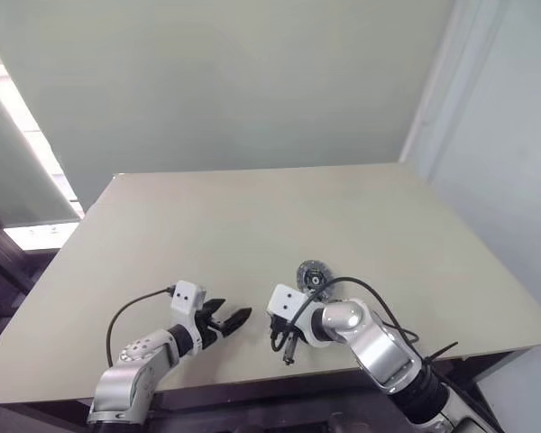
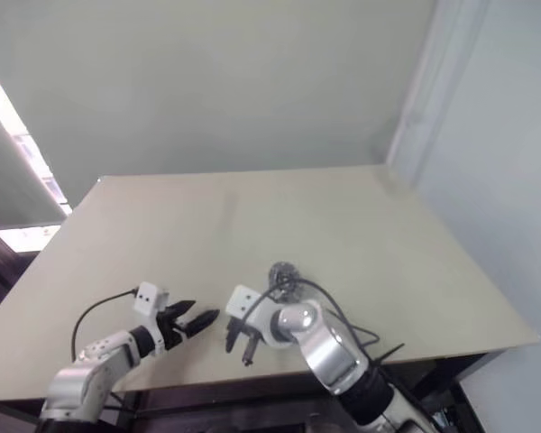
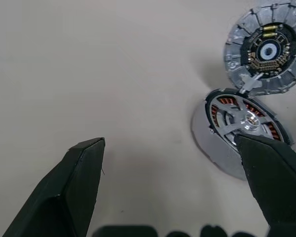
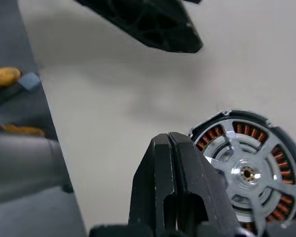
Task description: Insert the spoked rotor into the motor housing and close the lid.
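— Near the bench [image 1: 252, 216] front edge, between the hands: what is seen?
— Spoked rotor [image 3: 239, 118] is seen sitting over the motor housing [image 4: 281, 163], copper windings showing through the spokes. Full seating cannot be confirmed. Lid [image 3: 266, 49] is laid flat just beside it, rims apparently meeting.
— Hands?
— Right hand [image 4: 170, 140] is clenched on nothing, tips right beside the rotor. Left hand [image 3: 168, 143] is spread wide, nothing grasped, aimed at the rotor.
— Step judged?
— Insertion looks done, so lid closing is judged next. The lid should be gripped by its rim, kept level, centred over the hub, then lowered straight. The housing should be steadied by the other hand so nothing gets shoved.
— Orientation?
— Rotor's spoked face is turned up and its spin axis stands off the bench, perhaps slightly tipped. Being round, no long axis across the bench is shown. Lid's dark hub faces up.
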`<state>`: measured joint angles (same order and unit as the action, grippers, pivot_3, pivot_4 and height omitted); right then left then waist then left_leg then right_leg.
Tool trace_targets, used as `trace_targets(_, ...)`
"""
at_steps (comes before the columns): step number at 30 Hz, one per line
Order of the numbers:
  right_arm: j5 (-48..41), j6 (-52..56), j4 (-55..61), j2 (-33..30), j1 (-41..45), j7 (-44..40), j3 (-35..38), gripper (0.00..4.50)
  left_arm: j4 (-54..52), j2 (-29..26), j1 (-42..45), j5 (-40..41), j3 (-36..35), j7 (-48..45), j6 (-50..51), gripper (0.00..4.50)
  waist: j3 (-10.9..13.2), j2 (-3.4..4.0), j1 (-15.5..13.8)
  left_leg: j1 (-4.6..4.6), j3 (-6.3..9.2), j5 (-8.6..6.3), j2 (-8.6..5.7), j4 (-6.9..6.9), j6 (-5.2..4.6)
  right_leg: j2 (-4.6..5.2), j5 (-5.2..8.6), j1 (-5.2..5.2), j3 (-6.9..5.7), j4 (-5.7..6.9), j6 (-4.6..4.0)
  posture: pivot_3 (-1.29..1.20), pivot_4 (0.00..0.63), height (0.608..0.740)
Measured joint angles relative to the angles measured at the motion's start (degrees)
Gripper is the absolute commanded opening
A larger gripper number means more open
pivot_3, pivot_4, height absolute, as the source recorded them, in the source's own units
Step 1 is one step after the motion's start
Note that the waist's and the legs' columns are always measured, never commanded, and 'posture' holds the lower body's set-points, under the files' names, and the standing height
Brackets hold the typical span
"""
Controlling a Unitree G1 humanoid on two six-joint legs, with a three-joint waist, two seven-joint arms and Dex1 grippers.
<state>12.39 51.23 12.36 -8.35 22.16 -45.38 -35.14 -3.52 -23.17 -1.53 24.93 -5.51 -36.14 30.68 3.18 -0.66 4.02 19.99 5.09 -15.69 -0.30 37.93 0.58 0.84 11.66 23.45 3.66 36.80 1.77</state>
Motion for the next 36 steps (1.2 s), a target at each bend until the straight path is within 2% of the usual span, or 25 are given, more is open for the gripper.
trace_targets(3, -0.18, 1.38, 0.15, 0.04, 1.35, 1.09, -1.40, 0.01, 0.04, 0.02, 0.00, 0.00, 0.00, 0.04, -0.13, 4.50, 0.01, 0.01, 0.05, 0.00, -0.02, 0.00, 0.00, -0.01, 0.01, 0.01, 0.00, 0.01, 0.00, -0.01, 0.00, 0.00, 0.000, 0.740)
trace_targets(5, 0.33, -1.35, 0.09, -1.61, 2.49, 1.69, -2.77, 0.01, 0.06, 0.19, 0.00, 0.00, -0.01, 0.13, -0.19, 4.50, 0.01, 0.01, 0.04, 0.00, -0.01, -0.01, 0.00, -0.02, 0.01, 0.01, 0.00, 0.01, -0.02, -0.02, -0.01, 0.00, 0.000, 0.740)
trace_targets(8, 1.38, -5.10, 0.49, -6.80, 4.37, 0.85, -5.72, 0.58, 0.17, 0.46, 0.00, -0.04, 0.00, 0.17, -0.38, 4.50, 0.01, 0.01, 0.02, 0.04, 0.01, -0.01, -0.01, -0.02, 0.01, 0.02, 0.01, 0.02, -0.04, -0.06, -0.01, 0.00, 0.000, 0.740)
trace_targets(14, 1.35, -6.19, 3.82, -14.94, 4.06, -2.66, -7.68, 2.76, 1.05, 0.52, -0.01, -0.41, 0.03, 0.16, -1.04, 4.50, 0.00, 0.00, 0.09, 0.14, 0.02, -0.01, 0.01, -0.04, 0.00, 0.00, 0.00, 0.11, -0.06, -0.07, 0.00, 0.00, 0.000, 0.740)
trace_targets(19, 2.06, -13.26, 4.64, -17.40, 3.48, -2.36, -8.57, 4.48, 1.77, 0.87, 0.10, -0.67, 0.25, 0.09, -1.39, 4.50, 0.01, 0.00, 0.07, 0.13, 0.04, 0.00, 0.01, 0.00, 0.00, 0.00, 0.01, 0.08, -0.11, -0.07, -0.01, 0.00, 0.000, 0.740)
trace_targets(27, 1.58, -24.90, -2.54, -20.63, 2.32, -3.56, -7.40, 4.48, 2.13, 1.07, 0.43, -1.28, 0.60, -0.13, -1.45, 4.50, 0.01, -0.03, 0.04, 0.14, 0.03, 0.00, -0.03, 0.01, 0.00, 0.04, 0.01, 0.05, -0.10, -0.10, 0.00, 0.00, 0.000, 0.740)
trace_targets(36, 0.34, -33.43, -12.30, -20.13, 2.14, -6.48, -4.80, 4.48, 2.12, 1.06, 0.41, -1.35, 0.63, -0.18, -1.44, 4.50, 0.01, -0.03, 0.05, 0.12, 0.02, 0.00, -0.01, 0.00, -0.01, 0.01, 0.01, 0.04, -0.09, -0.09, 0.00, 0.00, 0.000, 0.740)
